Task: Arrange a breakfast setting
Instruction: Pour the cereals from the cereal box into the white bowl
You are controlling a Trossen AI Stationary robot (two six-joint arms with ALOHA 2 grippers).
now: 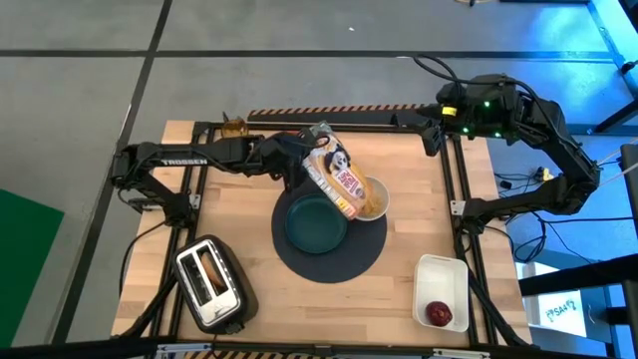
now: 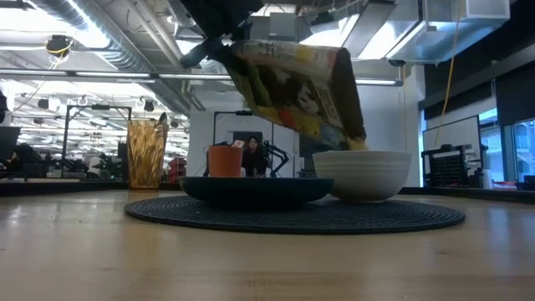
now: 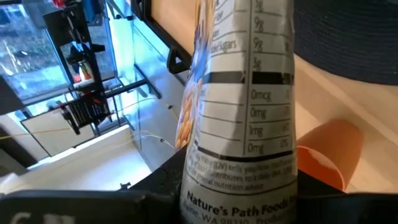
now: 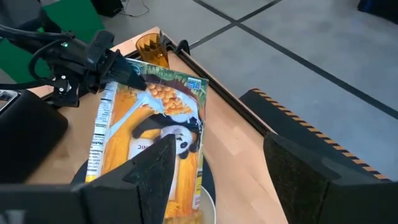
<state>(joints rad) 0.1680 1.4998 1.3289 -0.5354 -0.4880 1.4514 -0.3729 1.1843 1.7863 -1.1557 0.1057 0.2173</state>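
**Caller:** We're watching the left gripper holding a cereal bag by its closed end, mouth tipped down over the white bowl. How is it feeling?

**Me:** I'm clamping my fingers on the bag's closed end, and cereal is already lying in the bowl. The bowl is sitting on the dark-blue mat, touching the teal plate.

**Caller:** What's worrying you?

**Me:** The bag is soft, so it could be slipping through my pinch and dropping onto the bowl. Tilt too steeply and cereal will be spilling over the rim onto the mat and plate.

**Caller:** And the others?

**Me:** My right gripper is waiting with its jaws apart, up by the table's far right corner. The orange cup and amber glass are standing behind the plate, so a wide swing back could be knocking them.
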